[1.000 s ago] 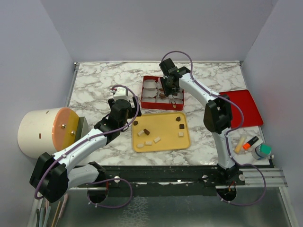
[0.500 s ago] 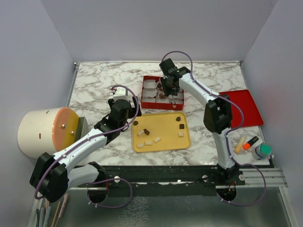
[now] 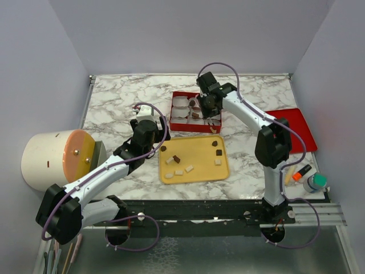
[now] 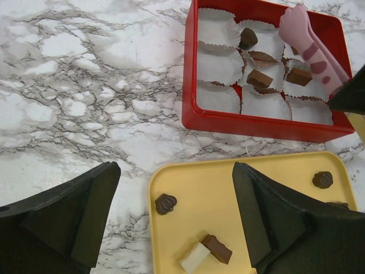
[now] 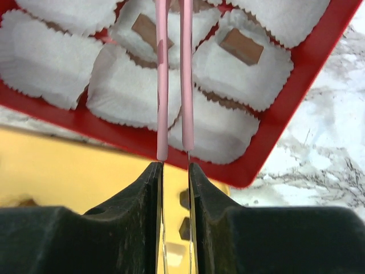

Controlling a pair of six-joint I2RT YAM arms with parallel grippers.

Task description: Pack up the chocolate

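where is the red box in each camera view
Top external: the red box sits mid-picture, just beyond the yellow tray.
Left wrist: the red box is at upper right, with paper cups inside and pink tongs over its right end.
Right wrist: the red box runs across the top, behind the pink tongs.
Shared landmark: the yellow tray, along the box's near side in all three views.

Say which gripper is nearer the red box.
Right. The right gripper is over the right side of the red box, its pink tongs reaching inside; the left gripper is open, off to the box's left.
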